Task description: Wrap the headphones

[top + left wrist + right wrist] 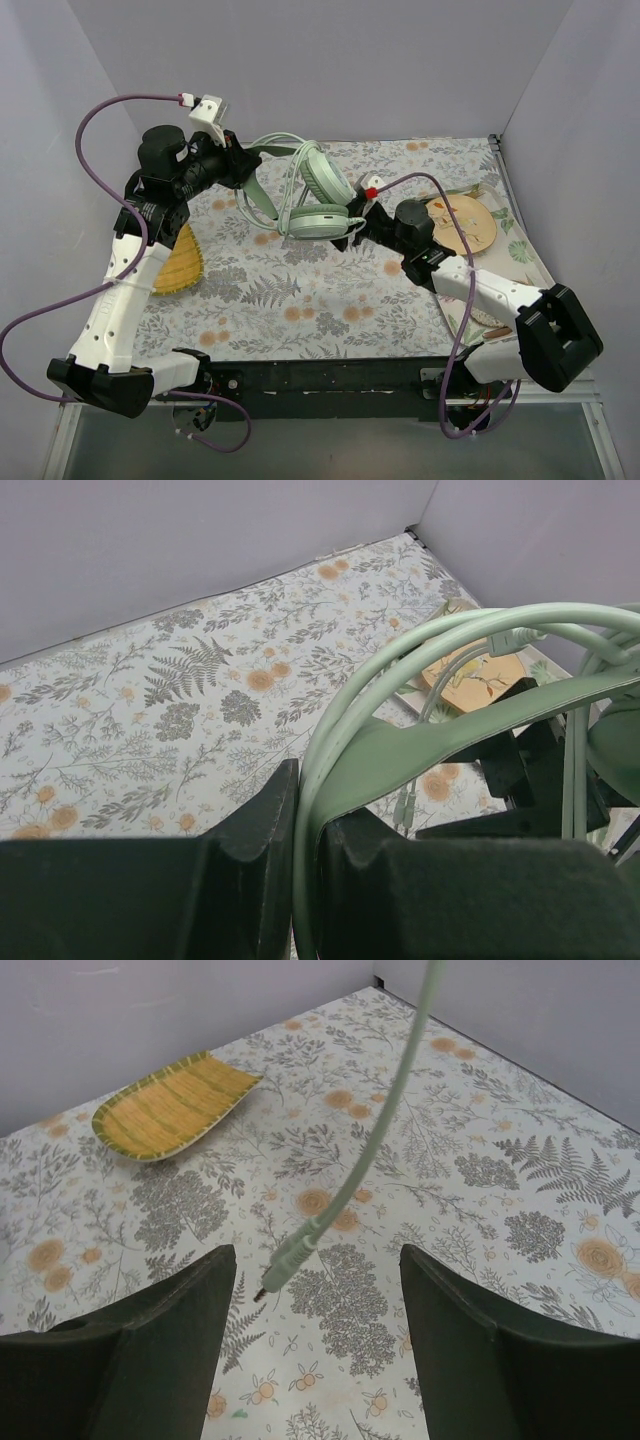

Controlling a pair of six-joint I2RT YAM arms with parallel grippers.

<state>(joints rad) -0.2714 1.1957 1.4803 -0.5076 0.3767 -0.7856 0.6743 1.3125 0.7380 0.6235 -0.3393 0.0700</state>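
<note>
The mint-green headphones (322, 200) hang above the middle of the floral mat, their headband (420, 745) clamped between my left gripper's fingers. My left gripper (243, 165) is shut on that headband, as its wrist view (305, 780) shows. Several loops of the pale cable (450, 630) arc over the band, also in the top view (283, 140). My right gripper (355, 228) is open just right of and below the cups. In the right wrist view the cable's end (385, 1130) hangs down with its plug (285, 1265) dangling free between the open fingers (315, 1252), touching neither.
A yellow ribbed dish (180, 262) lies at the mat's left, also in the right wrist view (170, 1105). A round wooden plate (465, 222) lies at the right beside the right arm. Grey walls close in the back and sides.
</note>
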